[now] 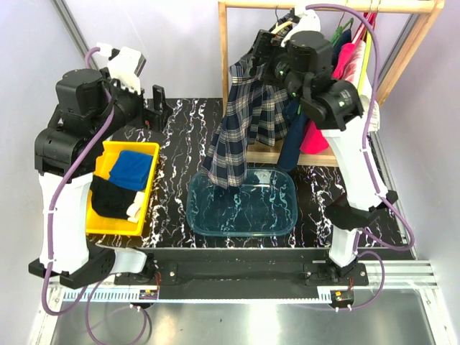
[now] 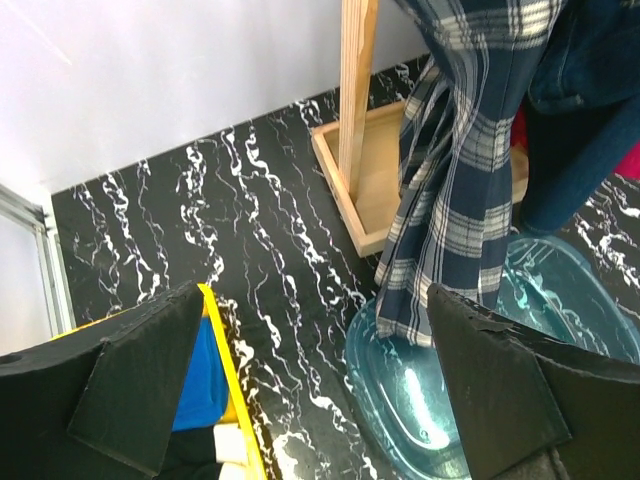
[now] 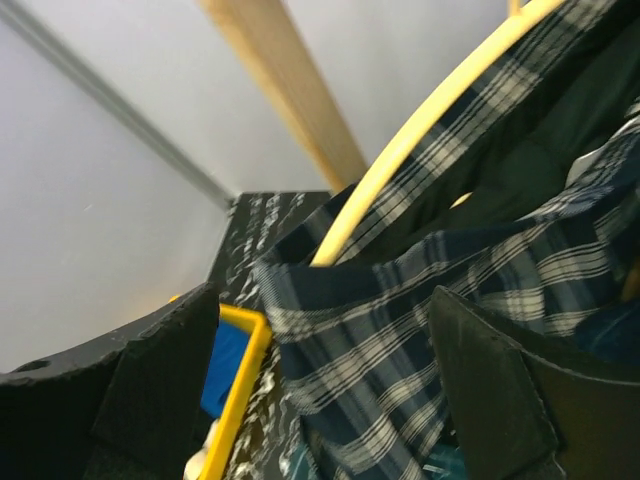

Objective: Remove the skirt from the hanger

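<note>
The tartan skirt (image 1: 244,129) hangs from the pale yellow hanger (image 1: 284,27) on the wooden rack, and its lower end drops into the blue tub (image 1: 284,215). My right gripper (image 1: 263,56) is up at the skirt's top edge. In the right wrist view this gripper (image 3: 320,390) is open, with the skirt's waistband (image 3: 400,330) lying between its fingers and the hanger's arch (image 3: 400,160) just above. My left gripper (image 1: 159,106) stands open over the table, well left of the skirt (image 2: 460,180), and holds nothing (image 2: 320,400).
A yellow bin (image 1: 100,215) with blue and black clothes sits at the left. The wooden rack (image 1: 224,57) stands on a tray base (image 2: 370,200) at the back. A navy denim garment (image 1: 295,136) and a red garment (image 1: 348,57) hang beside the skirt.
</note>
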You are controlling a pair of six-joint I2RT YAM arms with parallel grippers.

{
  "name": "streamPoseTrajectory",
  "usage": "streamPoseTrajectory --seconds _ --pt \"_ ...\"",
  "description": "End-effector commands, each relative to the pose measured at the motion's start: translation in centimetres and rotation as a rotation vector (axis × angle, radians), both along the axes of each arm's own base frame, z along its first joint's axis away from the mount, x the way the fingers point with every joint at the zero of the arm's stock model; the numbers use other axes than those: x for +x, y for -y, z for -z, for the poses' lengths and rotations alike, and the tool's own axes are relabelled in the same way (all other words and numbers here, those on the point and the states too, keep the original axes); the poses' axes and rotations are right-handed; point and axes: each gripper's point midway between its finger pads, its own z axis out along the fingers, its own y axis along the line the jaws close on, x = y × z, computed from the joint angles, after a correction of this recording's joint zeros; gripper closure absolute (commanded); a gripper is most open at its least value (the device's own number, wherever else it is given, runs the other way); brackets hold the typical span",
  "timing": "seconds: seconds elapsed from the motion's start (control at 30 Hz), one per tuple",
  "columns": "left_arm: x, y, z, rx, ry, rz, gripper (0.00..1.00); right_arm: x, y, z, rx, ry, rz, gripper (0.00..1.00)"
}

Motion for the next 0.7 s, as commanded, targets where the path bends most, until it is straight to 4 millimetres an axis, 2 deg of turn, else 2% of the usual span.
streamPoseTrajectory --seconds 0.0,0.2,0.3,0.43,0.47,0.5,0.67 --pt "-1.2 -0.6 -0.6 -0.002 0.039 0.003 0.01 2.3 1.8 -2.8 -0.006 0.142 0.149 0.07" --pt "-2.1 -0.9 0.1 -0.005 0.039 0.004 0.01 5.4 0.8 -1.9 -0.01 0.172 0.205 0.09" --pt "-2.5 -1.0 0.3 -0.005 0.04 0.007 0.01 7.0 0.1 -0.7 -0.002 0.159 0.221 0.13" --pt "-2.8 -1.3 0.7 0.004 0.039 0.002 0.01 9.2 -0.2 3.3 -0.044 0.079 0.236 0.18" --pt "-3.0 -1.4 0.6 0.005 0.046 0.003 0.01 9.4 0.0 4.2 -0.06 0.055 0.243 0.21" --pt "-2.9 -1.4 0.6 0.009 0.048 0.002 0.01 9.7 0.1 6.0 -0.083 0.017 0.252 0.23" --pt "-2.8 -1.4 1.0 0.013 0.057 0.009 0.01 7.6 3.6 6.9 -0.128 -0.031 0.327 0.38"
